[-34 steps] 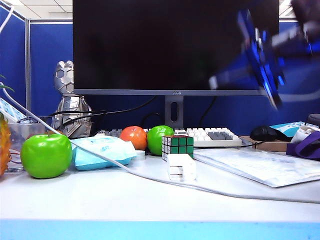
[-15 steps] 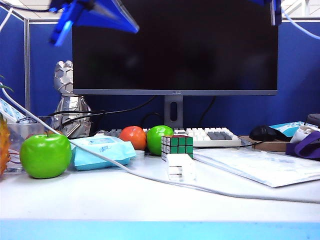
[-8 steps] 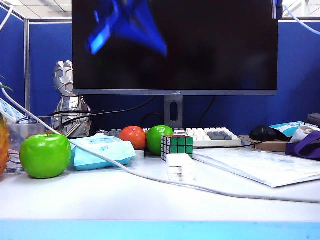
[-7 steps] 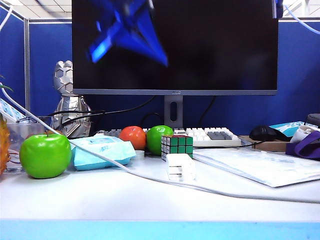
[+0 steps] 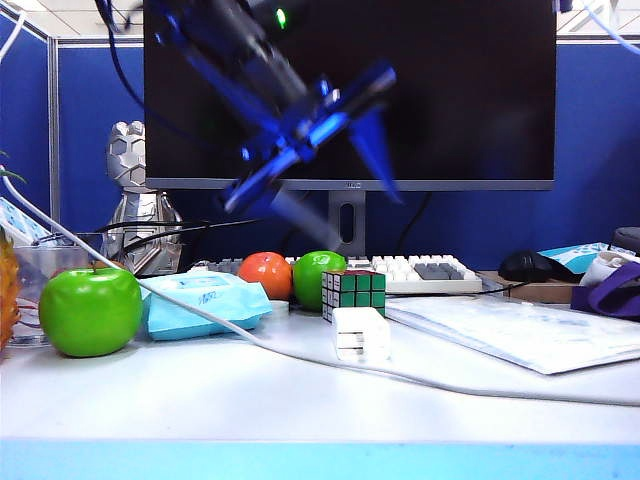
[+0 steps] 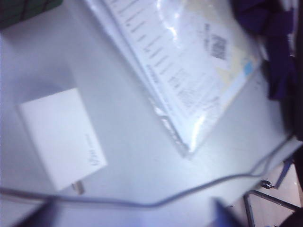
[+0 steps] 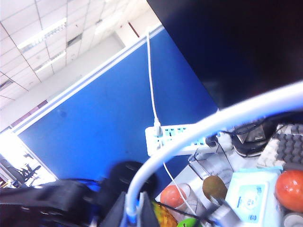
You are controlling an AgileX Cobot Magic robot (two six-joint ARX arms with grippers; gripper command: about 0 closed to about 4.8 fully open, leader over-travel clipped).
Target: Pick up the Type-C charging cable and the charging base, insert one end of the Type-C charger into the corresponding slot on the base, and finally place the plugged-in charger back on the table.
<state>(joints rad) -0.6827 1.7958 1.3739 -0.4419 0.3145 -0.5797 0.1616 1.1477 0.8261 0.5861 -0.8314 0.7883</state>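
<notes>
The charging base [image 5: 361,333], a small white block, lies on the table [image 5: 300,410] just in front of a Rubik's cube [image 5: 355,292]. My left gripper [image 5: 312,195] hangs blurred in front of the monitor, above and slightly left of the base, with its blue fingers spread open and empty. In the left wrist view the base [image 6: 61,137] lies flat with a metal prong [image 6: 78,188] showing, and the left gripper [image 6: 135,222] is over it. My right gripper [image 7: 135,208] is raised high and shut on the white Type-C charging cable [image 7: 213,120]. A bit of that cable [image 5: 605,25] shows in the exterior view.
A long white cord [image 5: 420,380] crosses the table, passing close by the base. A green apple [image 5: 92,310], blue wipes pack [image 5: 200,303], orange [image 5: 267,275] and second apple [image 5: 317,277] stand left and behind. A plastic-covered sheet [image 5: 520,335] lies right. Keyboard [image 5: 425,272] and monitor [image 5: 350,90] stand behind.
My left arm swung down from the top left to in front of the monitor, over the cube and base, and its jaws opened. The right gripper earlier rose out of the exterior view.
</notes>
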